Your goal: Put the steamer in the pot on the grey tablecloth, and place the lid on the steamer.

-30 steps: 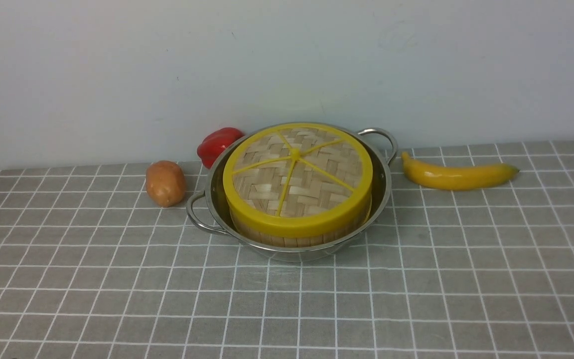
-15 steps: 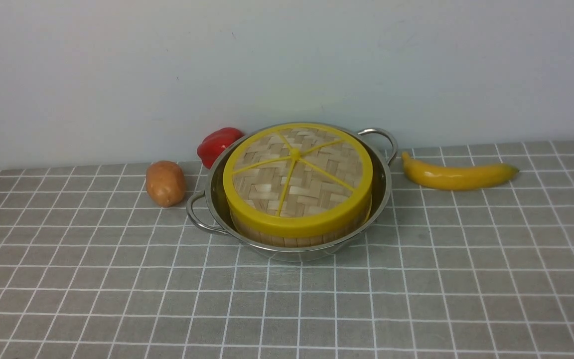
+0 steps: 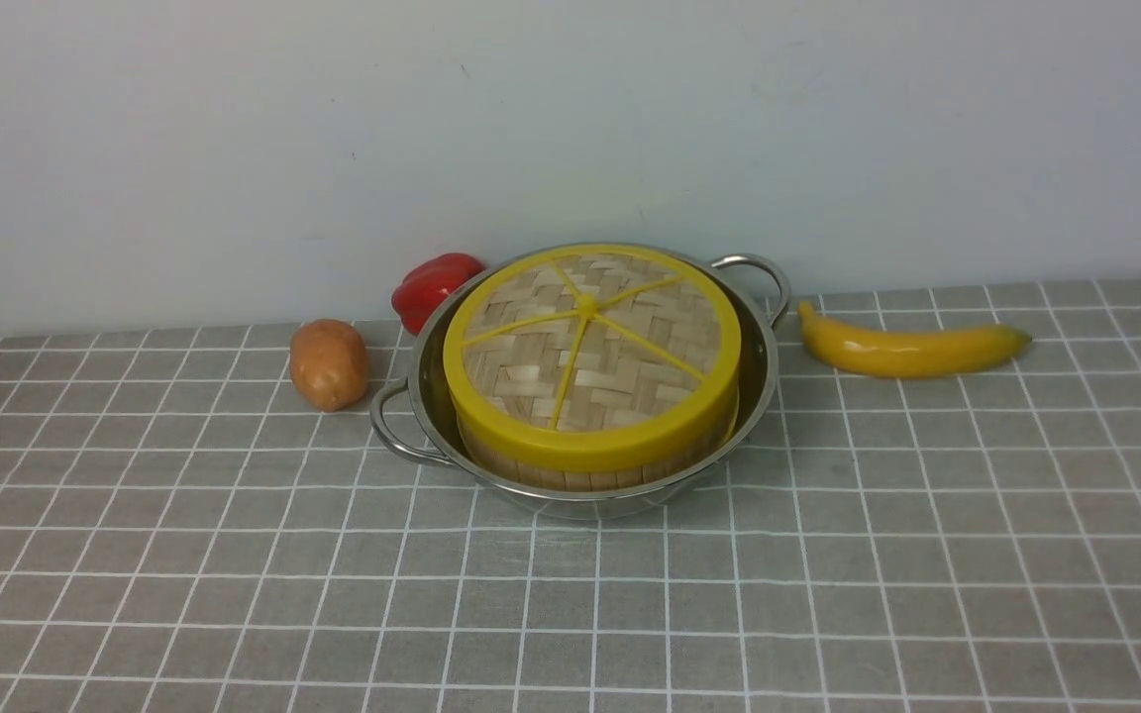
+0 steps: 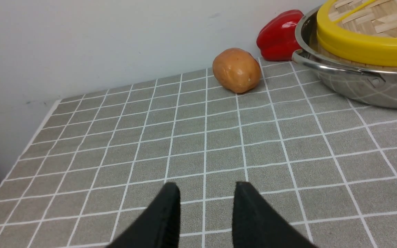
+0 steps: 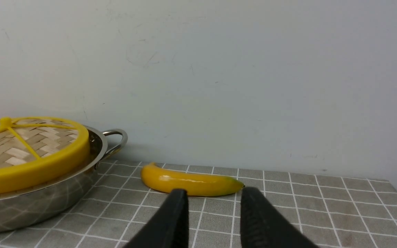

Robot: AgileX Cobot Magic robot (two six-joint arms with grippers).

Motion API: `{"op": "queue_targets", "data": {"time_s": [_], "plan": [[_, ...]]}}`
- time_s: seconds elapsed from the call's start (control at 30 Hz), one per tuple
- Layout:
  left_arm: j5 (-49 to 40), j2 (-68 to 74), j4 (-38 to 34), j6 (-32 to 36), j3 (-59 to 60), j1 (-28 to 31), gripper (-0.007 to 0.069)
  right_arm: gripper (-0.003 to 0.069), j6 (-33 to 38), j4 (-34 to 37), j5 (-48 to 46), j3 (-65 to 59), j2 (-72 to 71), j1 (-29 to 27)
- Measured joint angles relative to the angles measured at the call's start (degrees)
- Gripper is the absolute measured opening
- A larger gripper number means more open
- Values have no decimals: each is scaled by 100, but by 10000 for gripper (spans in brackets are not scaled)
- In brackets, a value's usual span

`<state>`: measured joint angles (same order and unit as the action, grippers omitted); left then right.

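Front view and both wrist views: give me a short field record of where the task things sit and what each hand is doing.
pot: on the grey tablecloth, near the wall
steamer: inside the pot
lid: on top of the steamer
left hand: open, holding nothing, over bare cloth
right hand: open, holding nothing
other items: potato, red pepper, banana
task: looks done

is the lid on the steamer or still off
On. The lid sits flat atop the steamer, whose wall shows beneath it inside the pot.
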<state>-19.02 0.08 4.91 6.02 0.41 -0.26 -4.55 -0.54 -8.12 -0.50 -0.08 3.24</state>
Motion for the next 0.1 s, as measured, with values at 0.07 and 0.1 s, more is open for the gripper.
{"op": "queue_targets", "data": {"time_s": [0.07,0.1], "plan": [[0,0,0,0,0,0,221,240,-31,0,0,0,0,0],[0,0,0,0,0,0,222,240,-46,0,0,0,0,0]]}}
